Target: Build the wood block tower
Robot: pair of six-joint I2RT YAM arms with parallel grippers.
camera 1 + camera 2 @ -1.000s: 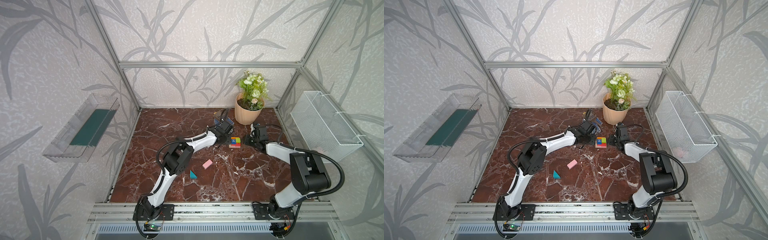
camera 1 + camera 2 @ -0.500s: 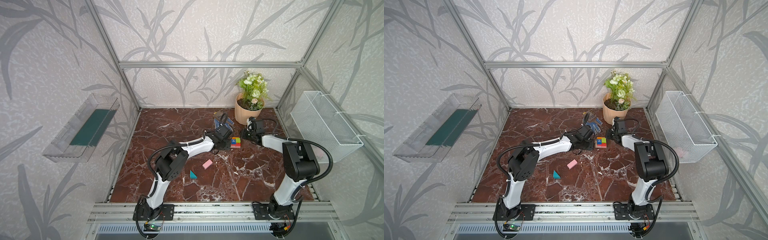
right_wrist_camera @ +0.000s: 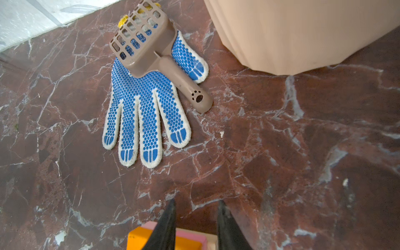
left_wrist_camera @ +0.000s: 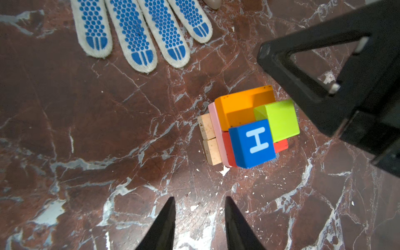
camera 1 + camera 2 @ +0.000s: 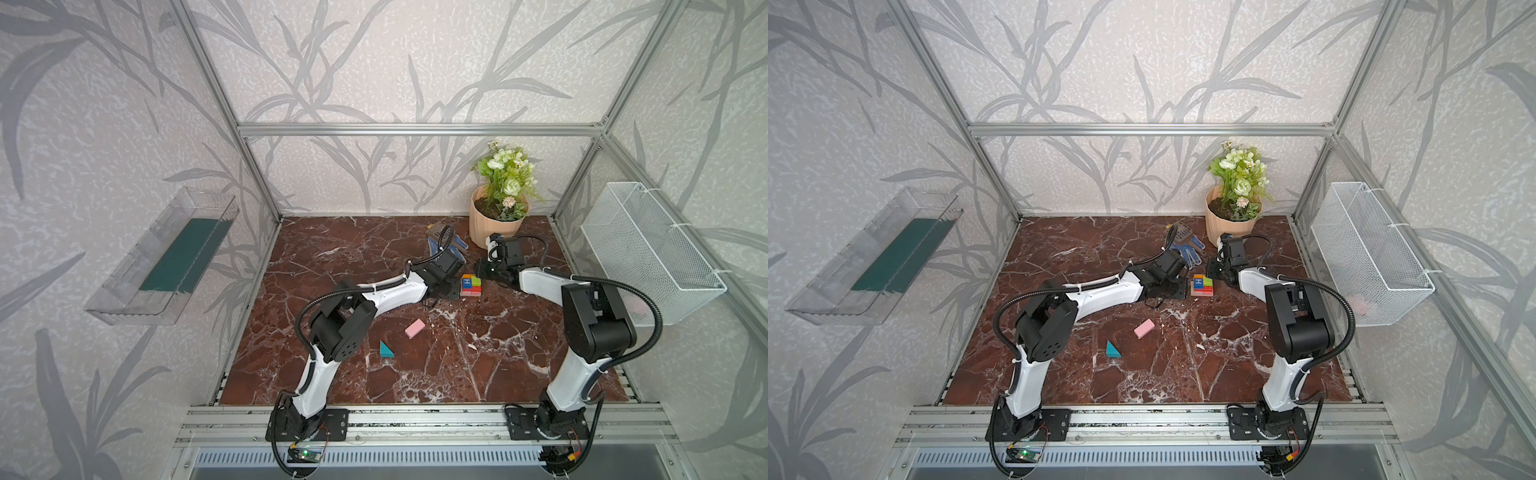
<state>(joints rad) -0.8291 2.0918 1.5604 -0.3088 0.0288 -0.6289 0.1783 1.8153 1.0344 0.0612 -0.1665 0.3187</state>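
The tower (image 5: 471, 286) (image 5: 1202, 284) stands at the back middle of the marble floor. In the left wrist view its tan bars (image 4: 208, 138) carry a pink layer (image 4: 216, 129), orange (image 4: 238, 108) and red (image 4: 281, 146) blocks, with a lime cube (image 4: 279, 121) and a blue "H" cube (image 4: 252, 144) on top. My left gripper (image 4: 199, 200) (image 5: 449, 289) is open and empty just left of the tower. My right gripper (image 3: 196, 202) (image 5: 484, 268) hovers at its right side, jaws apart, nothing between them; one of its fingers (image 4: 298, 86) is beside the lime cube. A loose pink block (image 5: 414, 328) and the teal wedge (image 5: 385, 350) lie nearer the front.
A blue-dotted glove (image 3: 142, 112) with a brown scoop (image 3: 151, 52) on it lies behind the tower, next to the peach flowerpot (image 5: 496, 220). A white wire basket (image 5: 648, 249) hangs on the right wall, a clear tray (image 5: 166, 257) on the left wall.
The right arm has swung toward the back and its gripper now sits close at the tower's right side, jaws a little narrower. The left arm has shifted slightly. The blocks have not moved.
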